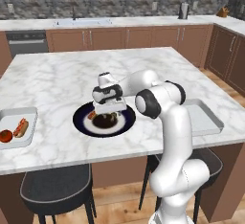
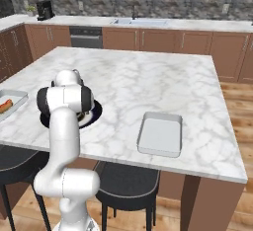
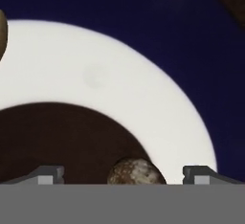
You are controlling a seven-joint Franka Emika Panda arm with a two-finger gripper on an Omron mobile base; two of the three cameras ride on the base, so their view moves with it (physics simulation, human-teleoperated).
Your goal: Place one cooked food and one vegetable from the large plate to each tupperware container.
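Note:
The large plate, with its navy rim, white ring and dark brown centre, lies near the island's front edge. My gripper hangs just above its centre, pointing down. In the hand view the gripper is open, fingertips wide apart. A small speckled brown round food sits between them on the plate, touching neither. Another brownish piece peeks in at the left edge. The left tupperware container holds a hot dog and a round red item. The right tupperware container holds nothing.
The marble island stretches bare behind the plate. Dark stools stand under its front edge. My own arm hides much of the plate in the right base view. Counters and a sink line the back wall.

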